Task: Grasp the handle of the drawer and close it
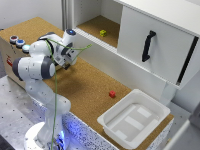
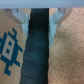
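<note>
In the exterior view, the white Franka arm is seen bent over a cork-brown tabletop, with its gripper held low near the table's far edge, toward the exterior view's left. Whether the gripper's jaws are apart or together cannot be told from this view; in the wrist view, 2 pale fingertips are seen set apart on either side of a dark strip — they appear partly open.

The large white sliding door is found at the exterior view's upper right, standing out from the white cabinet, its flat front panel facing the camera. The slim black bar-shaped handle is fixed upright on that panel, well apart from the gripper. Beside the panel, a recessed cork-lined shelf is seen, on which a small yellow-green block lies.

On the tabletop, a small red cube is placed just beside a shallow white plastic tub, which sits at the near corner toward the exterior view's right. At the exterior view's left edge, a box carrying 3 round buttons — red, blue and lighter blue — is seen. A thin green cable is draped along the arm.

In the wrist view, a blue pattern is seen on a brown surface beside the dark strip.
</note>
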You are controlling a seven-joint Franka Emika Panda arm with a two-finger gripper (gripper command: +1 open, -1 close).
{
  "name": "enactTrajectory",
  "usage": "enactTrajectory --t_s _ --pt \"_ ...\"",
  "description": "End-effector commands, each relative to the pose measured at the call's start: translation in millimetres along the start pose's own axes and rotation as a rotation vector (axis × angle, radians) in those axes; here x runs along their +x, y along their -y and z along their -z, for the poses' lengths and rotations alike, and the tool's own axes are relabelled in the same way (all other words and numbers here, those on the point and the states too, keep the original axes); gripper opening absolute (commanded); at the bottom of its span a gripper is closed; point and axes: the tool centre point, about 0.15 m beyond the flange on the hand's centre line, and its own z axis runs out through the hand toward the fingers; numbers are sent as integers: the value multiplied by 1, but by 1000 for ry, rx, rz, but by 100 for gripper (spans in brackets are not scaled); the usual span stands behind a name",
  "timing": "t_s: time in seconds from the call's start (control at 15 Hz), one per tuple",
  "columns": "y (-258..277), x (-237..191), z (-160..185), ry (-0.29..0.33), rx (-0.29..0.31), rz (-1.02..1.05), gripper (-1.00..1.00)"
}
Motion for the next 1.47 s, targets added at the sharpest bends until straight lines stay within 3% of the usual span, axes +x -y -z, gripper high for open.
enactTrajectory --t_s 0.0,0.07,0.8,1.07,1.4 --pt "38 7 -34 11 -5 3 -100" --pt "41 7 -30 -6 -14 3 100" --pt "49 1 26 -114 -61 17 100" --pt "42 2 72 -167 -142 56 100" --pt "11 -8 107 -159 -212 41 100"
